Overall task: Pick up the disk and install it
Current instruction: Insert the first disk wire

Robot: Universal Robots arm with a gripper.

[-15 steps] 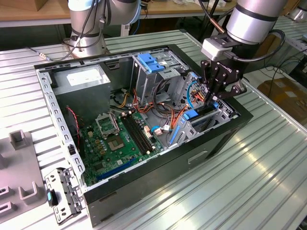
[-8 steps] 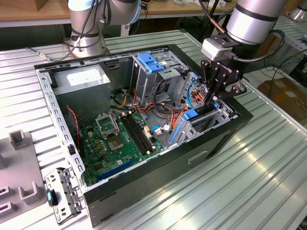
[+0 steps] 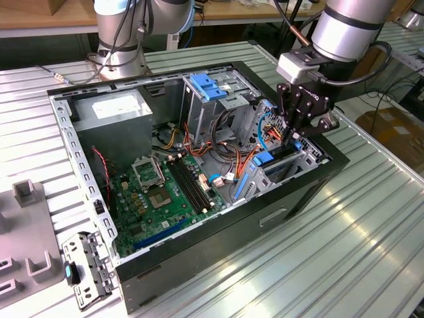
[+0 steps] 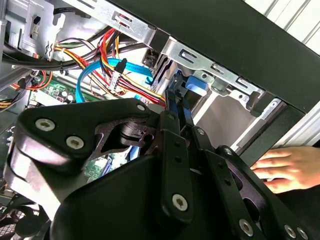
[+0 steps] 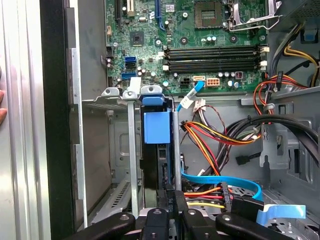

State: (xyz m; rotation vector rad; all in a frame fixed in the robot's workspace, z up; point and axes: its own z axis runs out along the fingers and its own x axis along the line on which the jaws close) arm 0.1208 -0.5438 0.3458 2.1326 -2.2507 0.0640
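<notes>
The disk (image 3: 265, 159) stands on edge in the metal drive bay at the open computer case's corner, on the exterior view's right; its light-blue rail (image 5: 156, 127) shows between the bay's plates. My gripper (image 3: 297, 134) hangs straight over that bay. In both wrist views the black fingers (image 5: 168, 199) lie close together with their tips against the disk's near end (image 4: 194, 85). There is a small gap between them.
A person's hand (image 4: 285, 167) rests outside the case wall by the bay. Orange, red and blue cables (image 5: 215, 135) crowd the space beside the bay. The motherboard (image 3: 165, 192), grey power supply (image 3: 116, 109) and drive cage with blue latch (image 3: 209, 86) fill the case. A loose bracket (image 3: 83, 268) lies on the table.
</notes>
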